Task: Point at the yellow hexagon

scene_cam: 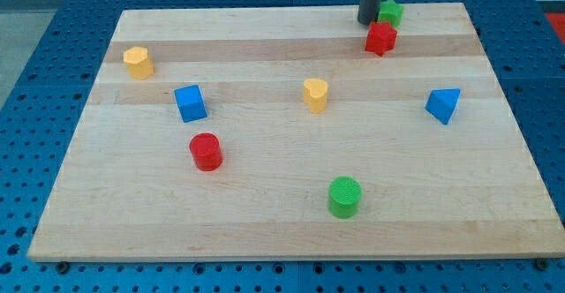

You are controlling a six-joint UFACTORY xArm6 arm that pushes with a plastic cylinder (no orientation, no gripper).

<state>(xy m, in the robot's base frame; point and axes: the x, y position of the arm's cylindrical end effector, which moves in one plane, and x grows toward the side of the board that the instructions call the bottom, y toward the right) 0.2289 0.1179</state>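
The yellow hexagon [138,62] sits near the board's upper left. A second yellow block [315,94], heart-like in shape, sits near the middle. My tip [367,21] rests at the view's top edge of the board, right of centre. It touches or nearly touches the left side of a green block [391,11], just above a red star-like block [381,39]. The tip is far to the right of the yellow hexagon, with most of the board's width between them.
A blue cube [190,103] lies below and right of the hexagon, with a red cylinder [206,151] below it. A green cylinder [344,196] sits near the bottom. A blue triangular block [443,105] sits at the right. The wooden board [265,231] lies on a blue perforated table.
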